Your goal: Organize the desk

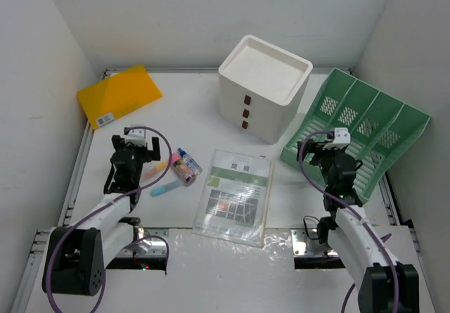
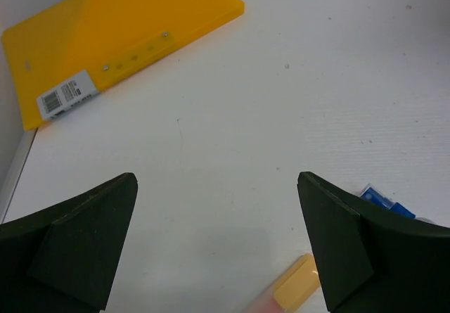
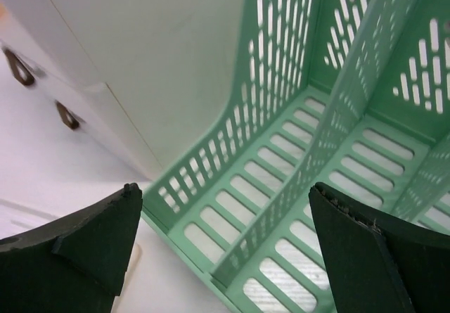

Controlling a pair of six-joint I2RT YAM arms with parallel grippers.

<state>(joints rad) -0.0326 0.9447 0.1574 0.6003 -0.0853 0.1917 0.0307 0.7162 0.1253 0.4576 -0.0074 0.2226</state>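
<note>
Yellow folder (image 2: 105,32) on the desk (image 2: 281,116) bears a barcode label (image 2: 68,94), print unreadable.

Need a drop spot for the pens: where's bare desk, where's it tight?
Bare desk lies between the yellow folder and the drawer box, plus a narrower strip between the document sleeve and the green rack. Crowded: pens packed between the left gripper and the sleeve.

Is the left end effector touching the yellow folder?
Apart. The left wrist view shows bare white desk between the open left end effector and the yellow folder.
</note>
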